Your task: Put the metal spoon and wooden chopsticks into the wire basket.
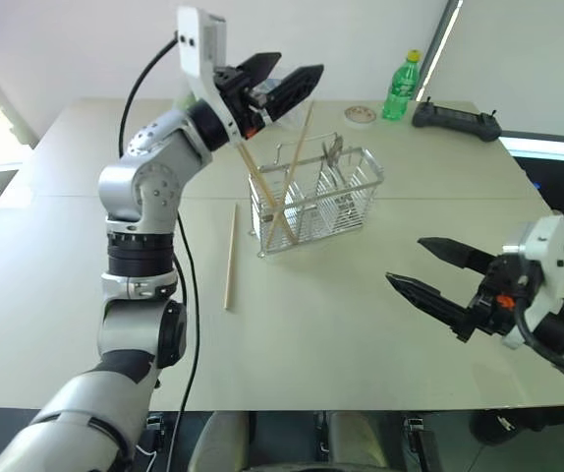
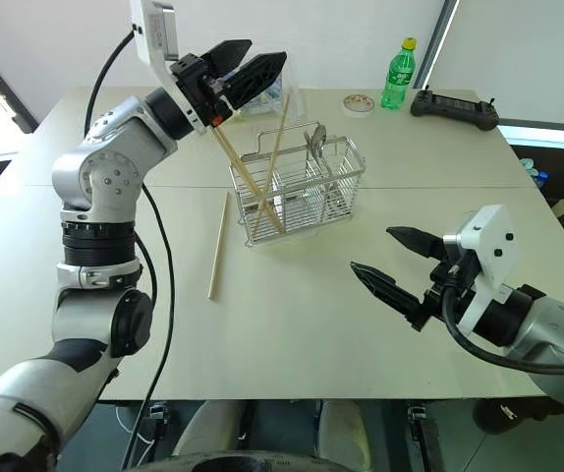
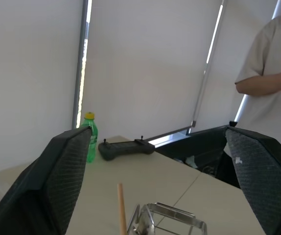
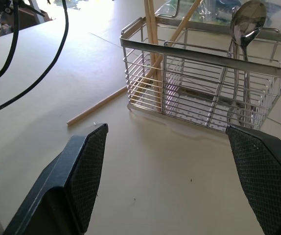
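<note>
A wide pale table [image 1: 380, 324] carries everything, and a person in a light short-sleeved shirt [image 3: 268, 78] stands beyond its right side. The left gripper [image 1: 280, 84] hangs high above the wire basket's left end, its two black fingers spread apart with nothing between them. The right gripper [image 2: 388, 264] hovers low over the near right part of the table, well apart from the basket, its fingers likewise spread and empty.

The wire basket [image 1: 356, 202] stands upright near the middle of the table, its loop handle raised. Three of the wooden chopsticks [image 1: 280, 187] stand in its left end, leaning, one crossing the other two, their tops poking well above the rim; two tops sit just beneath the left gripper. A fourth chopstick [image 1: 230, 256] lies flat on the table just left of the basket. The metal spoon [image 4: 245, 22] stands bowl-up in a compartment toward the basket's right end.

At the far edge sit a black controller [image 1: 456, 121], a green bottle [image 1: 401, 88] with a yellow cap, and a small roll of tape [image 1: 360, 115].
</note>
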`<state>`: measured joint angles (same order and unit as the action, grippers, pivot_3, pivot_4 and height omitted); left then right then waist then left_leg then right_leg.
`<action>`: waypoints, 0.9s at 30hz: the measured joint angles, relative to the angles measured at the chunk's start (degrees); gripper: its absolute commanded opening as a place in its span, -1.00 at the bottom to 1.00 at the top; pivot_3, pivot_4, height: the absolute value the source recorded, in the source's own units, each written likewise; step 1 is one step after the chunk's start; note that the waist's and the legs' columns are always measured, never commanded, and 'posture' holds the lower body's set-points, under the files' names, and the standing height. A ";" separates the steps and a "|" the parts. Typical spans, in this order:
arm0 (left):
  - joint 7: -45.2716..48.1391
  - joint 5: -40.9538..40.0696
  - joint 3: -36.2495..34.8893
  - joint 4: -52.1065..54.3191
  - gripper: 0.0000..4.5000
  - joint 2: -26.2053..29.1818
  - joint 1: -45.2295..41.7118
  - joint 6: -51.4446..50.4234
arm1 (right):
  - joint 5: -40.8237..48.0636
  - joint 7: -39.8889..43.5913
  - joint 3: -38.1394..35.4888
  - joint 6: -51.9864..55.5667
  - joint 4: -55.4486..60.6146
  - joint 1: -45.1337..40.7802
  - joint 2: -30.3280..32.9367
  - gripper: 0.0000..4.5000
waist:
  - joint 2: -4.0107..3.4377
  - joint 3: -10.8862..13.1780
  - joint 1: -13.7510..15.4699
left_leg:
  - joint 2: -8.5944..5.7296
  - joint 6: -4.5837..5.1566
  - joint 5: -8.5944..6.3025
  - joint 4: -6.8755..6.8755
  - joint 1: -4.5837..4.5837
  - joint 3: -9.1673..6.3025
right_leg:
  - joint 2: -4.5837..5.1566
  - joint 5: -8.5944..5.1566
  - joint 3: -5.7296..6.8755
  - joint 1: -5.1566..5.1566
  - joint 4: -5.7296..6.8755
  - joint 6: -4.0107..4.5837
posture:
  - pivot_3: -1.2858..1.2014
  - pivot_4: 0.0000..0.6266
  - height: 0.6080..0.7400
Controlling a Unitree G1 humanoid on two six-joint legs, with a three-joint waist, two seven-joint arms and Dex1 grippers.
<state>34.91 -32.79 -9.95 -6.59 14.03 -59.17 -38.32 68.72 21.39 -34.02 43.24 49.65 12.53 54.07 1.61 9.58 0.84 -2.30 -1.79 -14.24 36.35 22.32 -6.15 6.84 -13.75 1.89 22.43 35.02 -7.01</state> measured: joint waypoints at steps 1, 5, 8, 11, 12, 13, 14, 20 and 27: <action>0.07 -0.50 -0.08 -0.02 0.97 0.74 -0.47 -0.52 | -0.07 -0.02 0.17 0.00 -0.27 -0.18 0.00 0.77 | 0.00 0.00 -0.01 | 0.00 0.00 0.00 0.00 0.00 0.00 | 0.00 0.00 0.00 0.01 0.00 0.00 | 0.03 -0.52 0.25; 1.46 -1.74 -1.35 -2.20 0.97 6.23 -6.51 -1.33 | -0.41 -0.15 1.42 0.01 -0.49 -0.84 0.00 0.77 | -0.01 0.01 -0.13 | -0.01 0.00 0.00 -0.04 0.01 0.02 | -0.02 0.00 0.00 0.06 0.00 0.00 | 0.03 -0.52 0.25; 3.37 -1.47 -2.71 -7.41 0.97 12.18 -11.79 -0.68 | -0.51 -0.29 1.81 0.01 -0.49 -1.11 -0.01 0.77 | -0.07 -0.03 -0.15 | -0.01 0.00 0.00 -0.11 -0.03 0.02 | -0.03 -0.01 0.00 0.06 0.00 0.00 | 0.03 -0.52 0.25; 4.18 0.16 -2.76 -17.24 0.97 19.01 -16.12 -2.75 | -0.55 -0.37 1.85 0.01 -0.45 -1.06 -0.03 0.77 | -0.10 -0.04 -0.15 | -0.02 0.01 0.00 -0.11 -0.05 0.00 | -0.04 -0.01 0.02 0.05 0.05 -0.01 | 0.03 -0.52 0.25; 4.42 1.31 -2.31 -20.49 0.97 20.83 -16.95 -3.77 | -0.62 -0.41 1.86 0.01 -0.45 -1.00 -0.09 0.77 | -0.10 -0.04 -0.16 | -0.02 0.01 0.00 -0.11 -0.06 0.01 | -0.04 -0.01 0.02 0.05 0.05 -0.01 | 0.03 -0.52 0.25; 4.39 2.86 -1.89 -23.82 0.97 22.46 -17.56 -4.84 | -0.77 -0.45 1.89 0.01 -0.44 -0.91 -0.18 0.77 | -0.10 -0.04 -0.15 | -0.02 0.01 0.00 -0.11 -0.06 0.00 | -0.04 -0.01 0.02 0.05 0.05 -0.02 | 0.03 -0.52 0.25; 4.10 4.54 -0.82 -26.73 0.97 23.51 -17.94 -5.89 | -1.01 -0.53 1.96 0.00 -0.43 -0.78 -0.37 0.77 | -0.09 -0.04 -0.11 | -0.02 0.01 0.00 -0.10 -0.06 0.00 | -0.04 -0.01 0.03 0.04 0.06 -0.02 | 0.03 -0.52 0.25; -6.52 12.12 2.44 -36.48 0.97 20.93 -17.80 -17.61 | -1.69 -1.71 4.34 -0.16 -0.15 -0.84 -2.42 0.77 | 0.07 0.01 0.28 | 0.01 0.00 0.00 -0.07 0.07 -0.12 | 0.02 -0.05 0.04 0.05 -0.01 -0.15 | 0.03 -0.52 0.25; -19.34 14.04 1.65 -32.33 0.97 11.70 -10.97 -34.42 | -2.20 -3.32 6.75 -0.26 0.58 -1.02 -3.73 0.77 | 0.10 0.04 -0.29 | -0.06 -0.01 0.00 -0.18 0.10 -0.06 | 0.01 -0.03 -0.01 0.25 0.12 -0.11 | 0.03 -0.52 0.25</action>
<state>15.56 -18.75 -8.30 -38.92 25.73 -70.14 -72.75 66.52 18.07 -27.27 42.99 50.22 11.51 50.34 1.71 9.62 0.55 -2.36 -1.80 -14.24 36.17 22.41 -6.21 6.85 -13.79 1.88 22.67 35.13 -7.13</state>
